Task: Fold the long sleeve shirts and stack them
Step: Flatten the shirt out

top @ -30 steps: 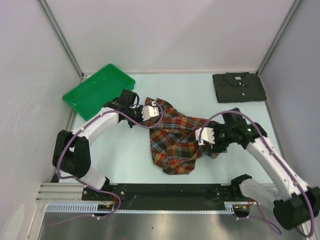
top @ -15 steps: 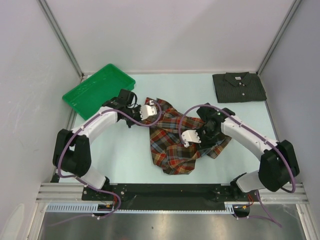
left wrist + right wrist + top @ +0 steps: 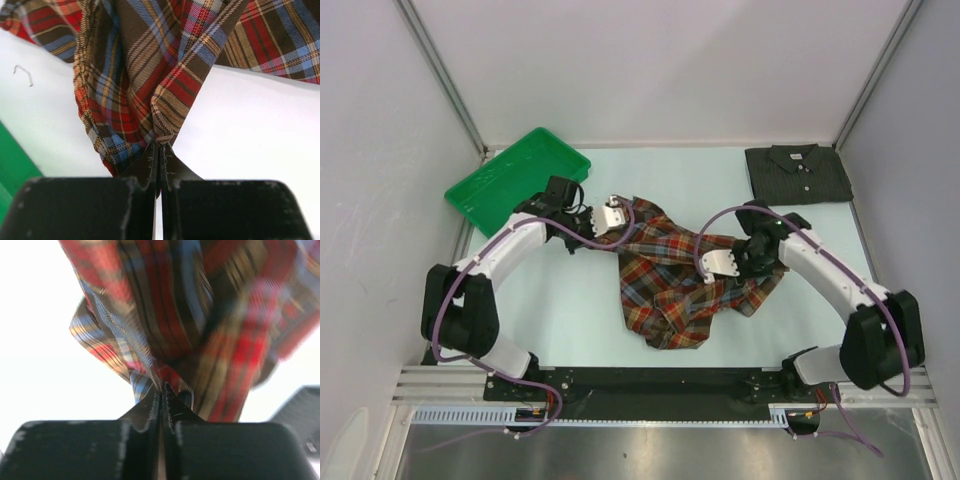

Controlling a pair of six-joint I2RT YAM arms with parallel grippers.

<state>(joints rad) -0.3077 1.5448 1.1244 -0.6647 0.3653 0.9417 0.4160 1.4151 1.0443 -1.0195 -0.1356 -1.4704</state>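
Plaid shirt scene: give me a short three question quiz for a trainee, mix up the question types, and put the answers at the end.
1. True or false: the left gripper is shut on a fold of the plaid shirt.
2. Multiple choice: how does the grey shirt lie?
A) folded, at the far right
B) crumpled, in the middle
C) hanging from both grippers
3. Fill in: the right gripper is shut on the ___ shirt.

Key: 1 true; 2 A; 3 plaid.
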